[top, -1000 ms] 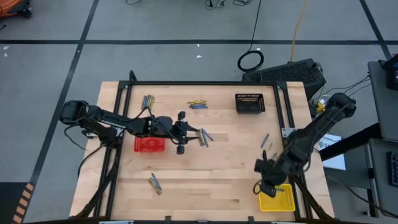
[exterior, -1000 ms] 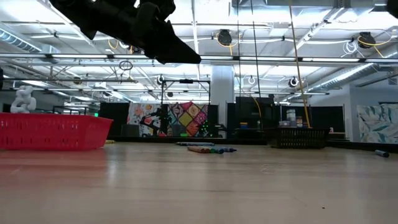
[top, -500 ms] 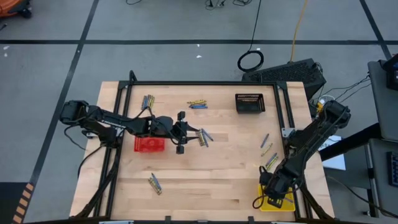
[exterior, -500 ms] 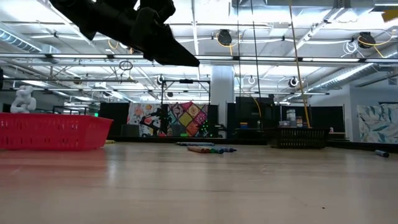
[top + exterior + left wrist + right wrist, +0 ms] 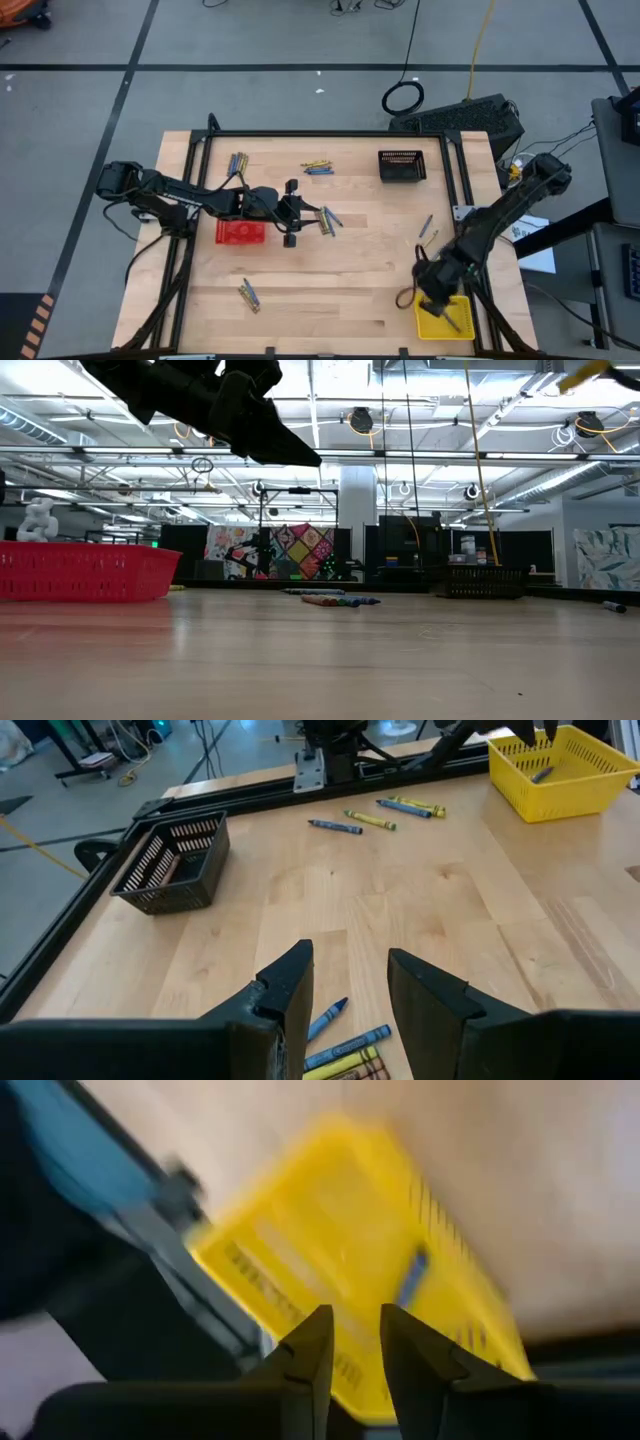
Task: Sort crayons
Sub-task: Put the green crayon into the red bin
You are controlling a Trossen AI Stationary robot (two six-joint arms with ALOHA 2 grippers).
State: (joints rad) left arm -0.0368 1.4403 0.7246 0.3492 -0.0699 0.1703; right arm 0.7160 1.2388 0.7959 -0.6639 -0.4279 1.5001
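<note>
Baskets: one red (image 5: 240, 233), black (image 5: 401, 165), yellow (image 5: 445, 318)

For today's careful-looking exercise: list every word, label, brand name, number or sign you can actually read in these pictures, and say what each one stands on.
None can be read.
Crayons: the paper wrappers may carry print, but it is too small to read.
Red basket, black basket and yellow basket: no lettering shows.
Colourful panels in the room behind the table: patterns only, no legible words.
</note>
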